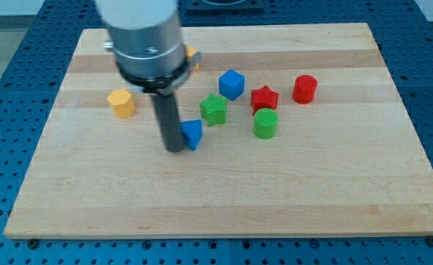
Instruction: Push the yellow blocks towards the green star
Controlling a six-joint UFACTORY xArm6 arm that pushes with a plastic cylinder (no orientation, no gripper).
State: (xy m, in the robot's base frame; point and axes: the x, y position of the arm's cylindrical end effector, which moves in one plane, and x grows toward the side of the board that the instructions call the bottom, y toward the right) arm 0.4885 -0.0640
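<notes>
On the pale wooden worktop (334, 191), seen by the one camera, my tip (175, 149) rests just left of a small blue ribbed block (193, 134), touching it or nearly so; the arm carries no gripper, only a straight dark rod under a grey metal cylinder. A yellow ribbed hexagonal block (121, 103) sits well to the view's left of the rod, and a second yellowish block (192, 54) peeks out behind the cylinder, its shape hidden. The green ribbed star (213, 110) lies just above and right of the blue block.

To do this step well, I judge that the tip should leave the blue block alone, pass round to the far left of the yellow hexagon, and push it rightward in a straight, centred line so it does not spin off.

All blocks look like layered plastic with fine ridges. A blue cube (231, 84), a red star (263, 98), a red cylinder (304, 88) and a green cylinder (265, 124) cluster at the right, on smooth, light-grained boards.
</notes>
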